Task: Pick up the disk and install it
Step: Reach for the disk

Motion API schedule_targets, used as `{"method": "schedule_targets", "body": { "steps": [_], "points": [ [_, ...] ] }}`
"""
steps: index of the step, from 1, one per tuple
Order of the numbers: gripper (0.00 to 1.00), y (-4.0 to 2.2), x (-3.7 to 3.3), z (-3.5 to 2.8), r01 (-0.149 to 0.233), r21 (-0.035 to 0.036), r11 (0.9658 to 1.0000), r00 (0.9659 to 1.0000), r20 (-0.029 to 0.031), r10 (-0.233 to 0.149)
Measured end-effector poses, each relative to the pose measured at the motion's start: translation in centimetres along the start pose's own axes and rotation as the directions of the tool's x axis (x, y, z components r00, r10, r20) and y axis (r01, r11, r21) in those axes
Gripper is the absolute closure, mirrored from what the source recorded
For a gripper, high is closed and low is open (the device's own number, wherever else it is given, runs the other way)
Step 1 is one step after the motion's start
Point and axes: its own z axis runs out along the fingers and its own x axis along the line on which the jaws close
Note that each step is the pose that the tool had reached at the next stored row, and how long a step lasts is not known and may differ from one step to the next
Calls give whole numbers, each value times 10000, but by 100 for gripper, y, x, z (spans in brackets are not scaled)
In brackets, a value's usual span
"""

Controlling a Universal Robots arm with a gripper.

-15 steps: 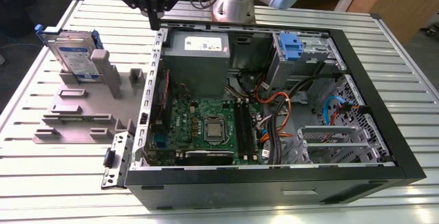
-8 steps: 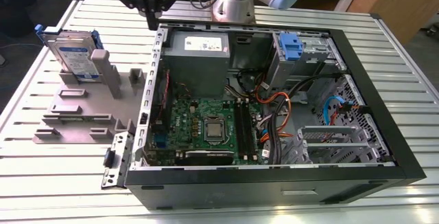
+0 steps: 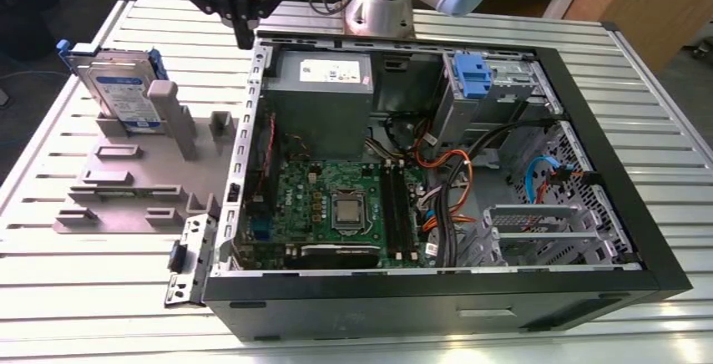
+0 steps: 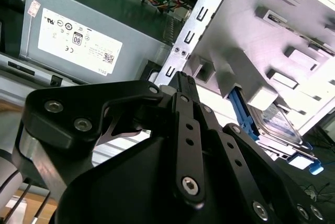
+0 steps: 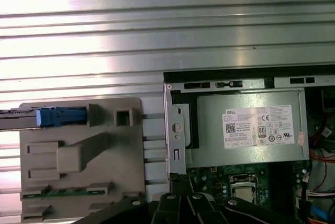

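The disk (image 3: 116, 90) is a silver drive with a white-and-blue label and a blue carrier frame. It stands on edge in a grey holder fixture (image 3: 132, 182) at the exterior view's left, outside the open computer case (image 3: 446, 289). My black gripper (image 3: 244, 38) hangs shut with nothing in it above the case's back left corner, to the right of the disk and apart from it. In the second wrist view the disk (image 4: 276, 123) lies beyond the shut gripper (image 4: 181, 78). The first wrist view shows the disk (image 5: 55, 115) edge-on in the fixture (image 5: 78, 153).
Inside the case a grey power-supply box (image 3: 323, 88) sits just below the gripper. A metal drive bay with a blue latch (image 3: 472, 76) is at the back right. The motherboard (image 3: 334, 205) and orange and blue cables (image 3: 446, 189) fill the middle. The table (image 3: 100, 297) is slatted metal.
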Motion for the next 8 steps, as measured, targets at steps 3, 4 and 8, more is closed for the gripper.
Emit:
{"method": "schedule_targets", "body": {
  "steps": [3, 4, 8],
  "points": [
    [89, -1, 20, 2, -1, -1, 10000, 10000, 1, 1],
    [89, -2, 24, 2, 0, -1, 10000, 10000, 0, 0],
    [89, -2, 49, 3, 0, -1, 10000, 10000, -2, 0]
  ]
}}
